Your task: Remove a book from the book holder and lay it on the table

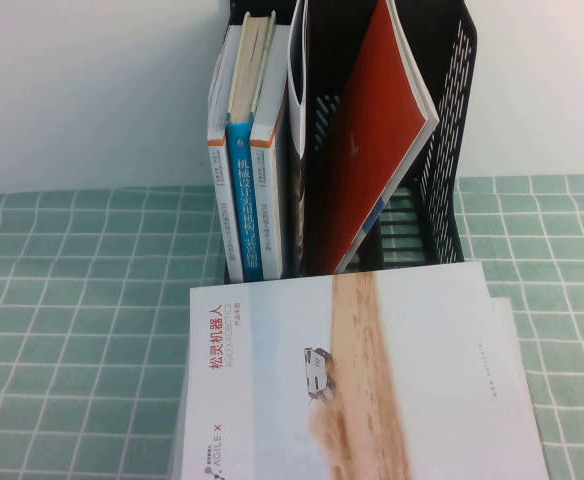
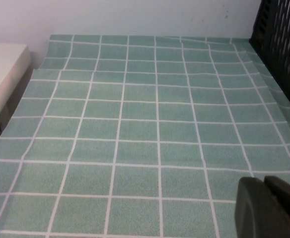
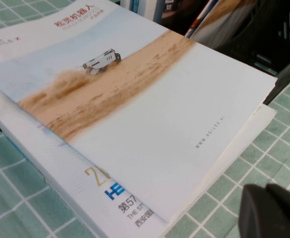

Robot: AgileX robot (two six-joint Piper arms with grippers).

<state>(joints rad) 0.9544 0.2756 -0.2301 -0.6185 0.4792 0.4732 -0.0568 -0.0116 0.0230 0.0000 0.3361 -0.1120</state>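
Both hands (image 3: 271, 210) (image 2: 269, 208) off book (image 1: 362, 380) (flat).

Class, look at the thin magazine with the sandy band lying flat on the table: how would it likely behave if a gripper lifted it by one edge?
The magazine looks thin and wide, so it would probably sag. Its smooth cover may slip on the second magazine beneath. The right gripper is shut beside it; the left gripper is over bare table.

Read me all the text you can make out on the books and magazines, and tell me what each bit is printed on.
"松灵机器人", red title: the book lying on the table.
"AGILE·X", small: same cover's corner.
"HE", blue, "2", gold, "第57", "THE 57" and "西安国": white magazine under it, the rest covered.
"机械设计": blue spine in the book holder; further characters blurred.
Orange-banded spines: unreadable.
Left gripper and right gripper: no markings.
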